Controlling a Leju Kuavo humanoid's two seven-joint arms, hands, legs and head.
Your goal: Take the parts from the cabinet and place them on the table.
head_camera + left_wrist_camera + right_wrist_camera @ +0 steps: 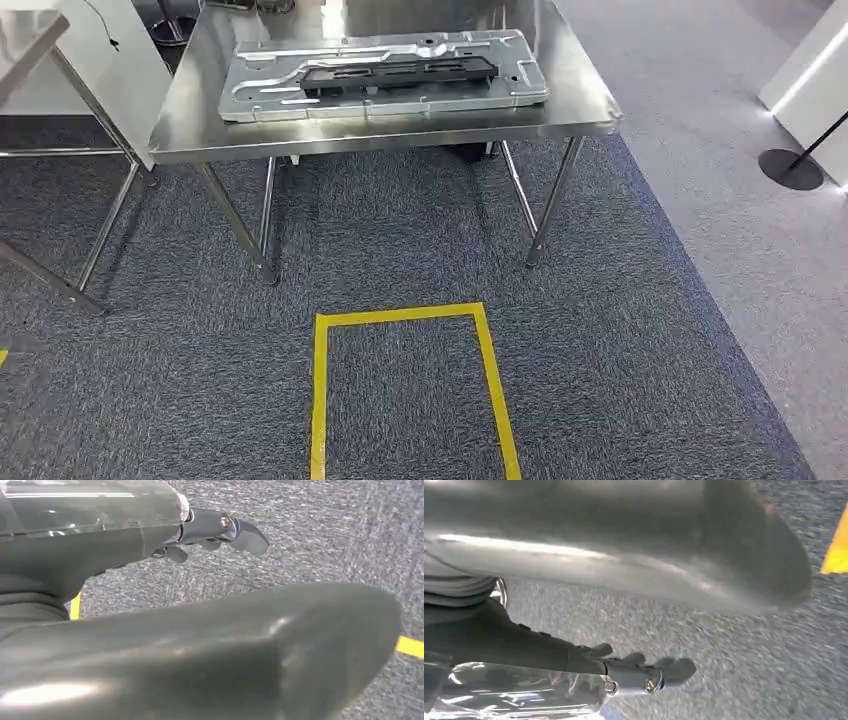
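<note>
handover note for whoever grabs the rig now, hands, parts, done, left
Left hand: hangs over the carpet, fingers apart, holding nothing.
Right hand: the same, over the carpet, holding nothing.
Parts: a large silver metal panel lies flat on the steel table, with a black part on top of it.
Done: judging by how they lie, both parts are already set on the table.
Left: the cabinet is out of view, so I cannot tell whether more parts wait there. The robot stands back from the table, with the yellow floor marking in front of it.
</note>
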